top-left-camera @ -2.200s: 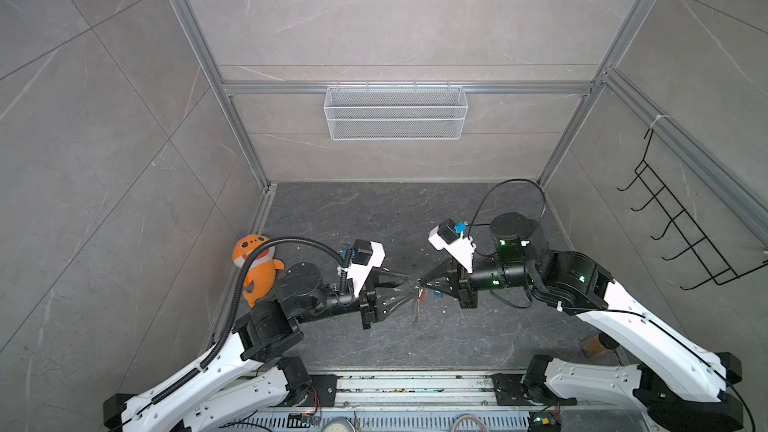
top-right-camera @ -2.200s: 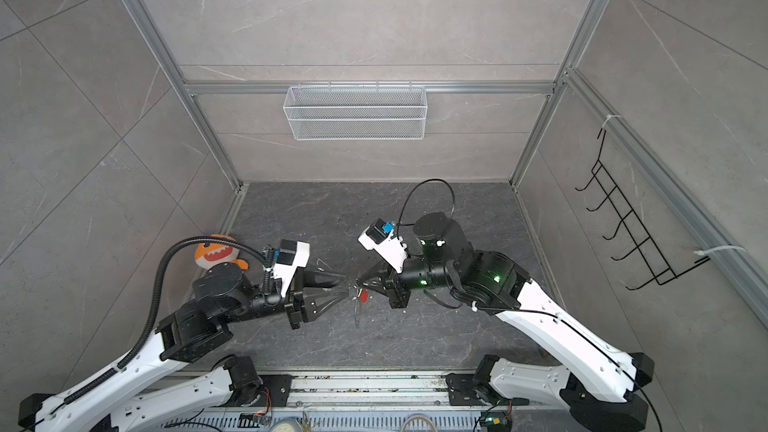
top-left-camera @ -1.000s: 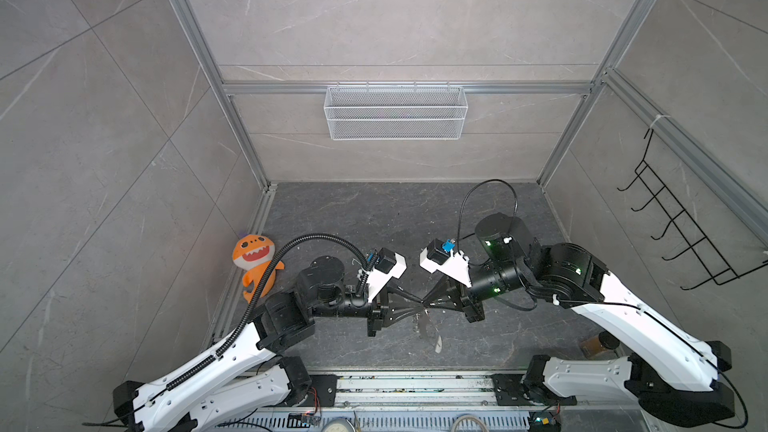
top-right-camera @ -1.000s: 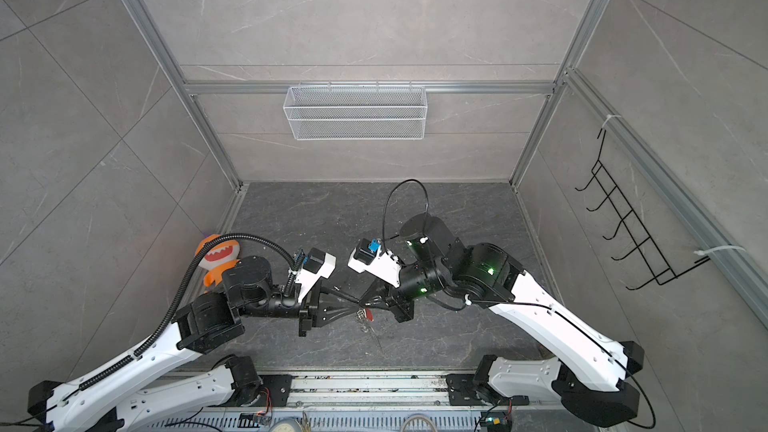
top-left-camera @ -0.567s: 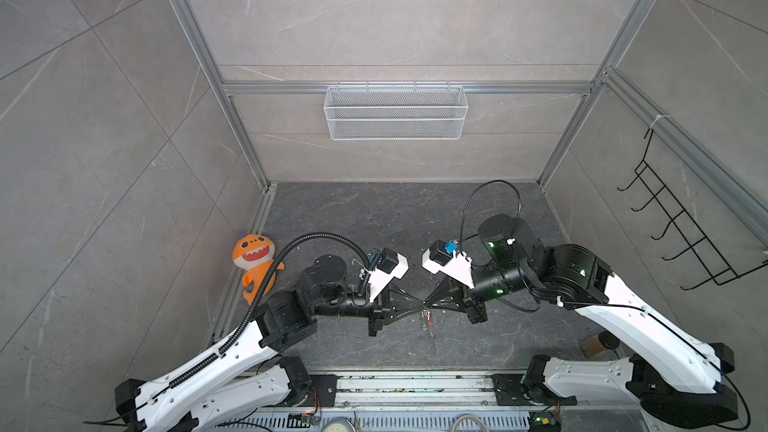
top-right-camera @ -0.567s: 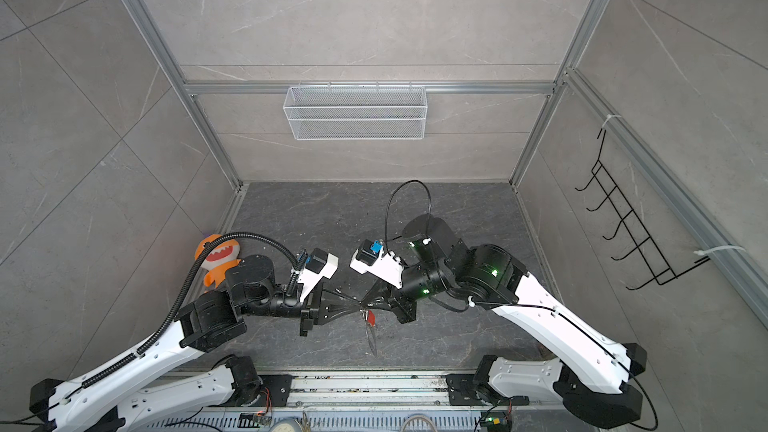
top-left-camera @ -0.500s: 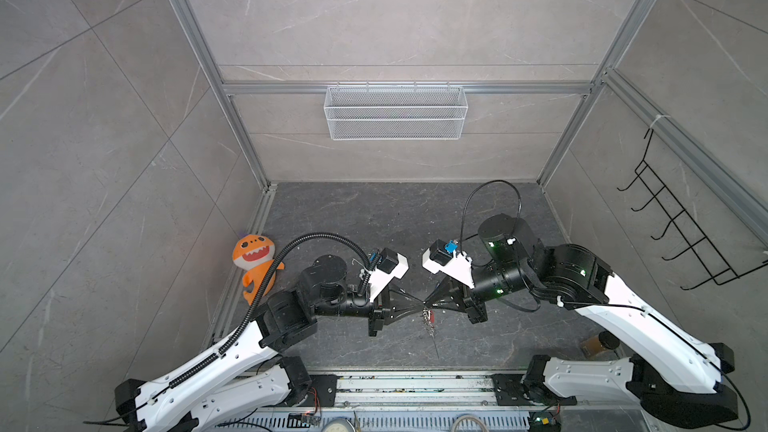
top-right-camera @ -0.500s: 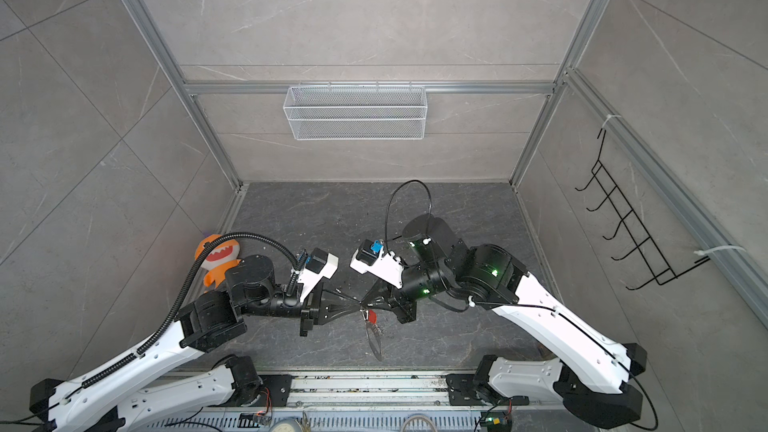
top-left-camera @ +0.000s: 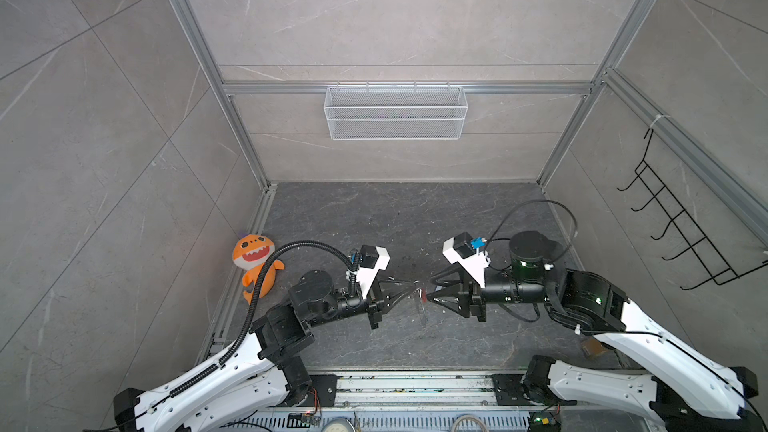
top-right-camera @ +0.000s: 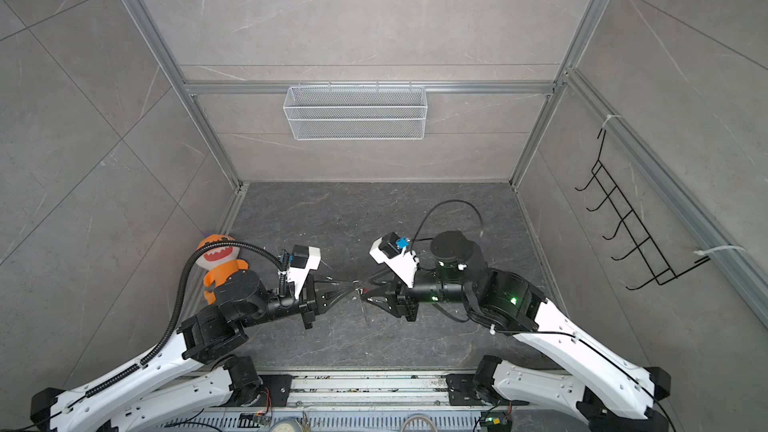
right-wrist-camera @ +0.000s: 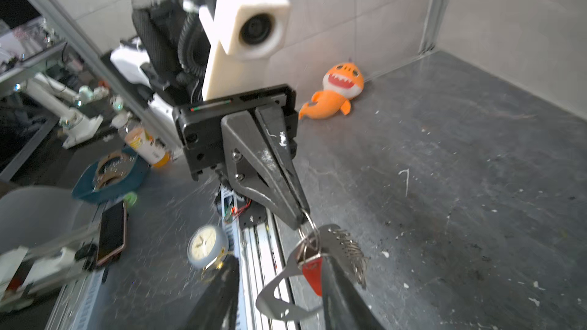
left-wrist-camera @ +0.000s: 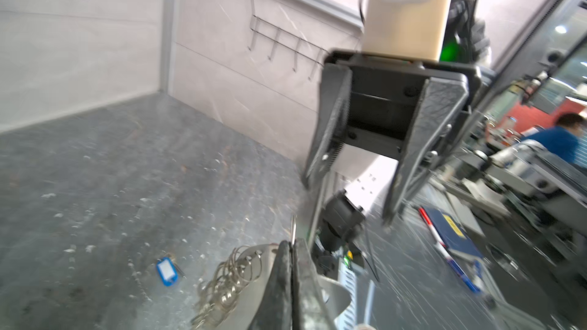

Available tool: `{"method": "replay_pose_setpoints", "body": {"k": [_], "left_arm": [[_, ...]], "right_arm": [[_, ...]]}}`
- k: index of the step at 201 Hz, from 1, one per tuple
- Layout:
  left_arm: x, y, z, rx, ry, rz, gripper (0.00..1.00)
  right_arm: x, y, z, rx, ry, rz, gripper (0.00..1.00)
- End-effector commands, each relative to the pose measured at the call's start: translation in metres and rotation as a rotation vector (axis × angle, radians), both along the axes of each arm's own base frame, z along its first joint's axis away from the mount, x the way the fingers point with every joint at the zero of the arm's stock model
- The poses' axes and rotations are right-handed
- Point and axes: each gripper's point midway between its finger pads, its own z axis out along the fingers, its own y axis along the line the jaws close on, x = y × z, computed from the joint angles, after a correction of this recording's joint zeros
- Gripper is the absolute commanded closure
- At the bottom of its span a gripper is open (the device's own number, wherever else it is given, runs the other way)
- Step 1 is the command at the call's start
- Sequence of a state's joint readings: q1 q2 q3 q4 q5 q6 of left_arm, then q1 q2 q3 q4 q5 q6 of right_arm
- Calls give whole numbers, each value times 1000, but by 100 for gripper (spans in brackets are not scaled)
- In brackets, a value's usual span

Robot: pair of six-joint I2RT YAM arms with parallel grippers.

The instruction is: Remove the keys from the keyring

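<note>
Two grippers meet nose to nose above the near middle of the floor (top-left-camera: pixel 374 222). The left gripper (right-wrist-camera: pixel 297 219) is pressed tight together, pinching the silver ring of the keyring (right-wrist-camera: pixel 346 246), so the grey fob and bead chain dangle under it, clear of the floor. The right gripper (left-wrist-camera: pixel 349 200) is spread apart right in front of it, gripping nothing. The red key (right-wrist-camera: pixel 313 273) hangs on the ring just beside one of its fingers, can't tell if it touches. The blue key (left-wrist-camera: pixel 166 269) is already off, lying alone on the floor. An orange plush (top-left-camera: pixel 255 261) sits at the floor's left edge.
</note>
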State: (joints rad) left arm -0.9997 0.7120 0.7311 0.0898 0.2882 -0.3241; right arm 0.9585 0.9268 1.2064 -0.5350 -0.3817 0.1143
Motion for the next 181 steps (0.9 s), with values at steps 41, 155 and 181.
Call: {"method": "replay_pose_setpoints", "body": {"k": [41, 155, 181], "left_arm": [[7, 15, 69, -284, -158, 85, 100], [23, 7, 70, -245, -204, 149, 100], [28, 8, 66, -233, -196, 176, 100]], "right_arm": [[29, -8, 20, 204, -13, -205, 53], [38, -10, 15, 214, -11, -254, 54], [40, -6, 13, 201, -6, -253, 54]]}}
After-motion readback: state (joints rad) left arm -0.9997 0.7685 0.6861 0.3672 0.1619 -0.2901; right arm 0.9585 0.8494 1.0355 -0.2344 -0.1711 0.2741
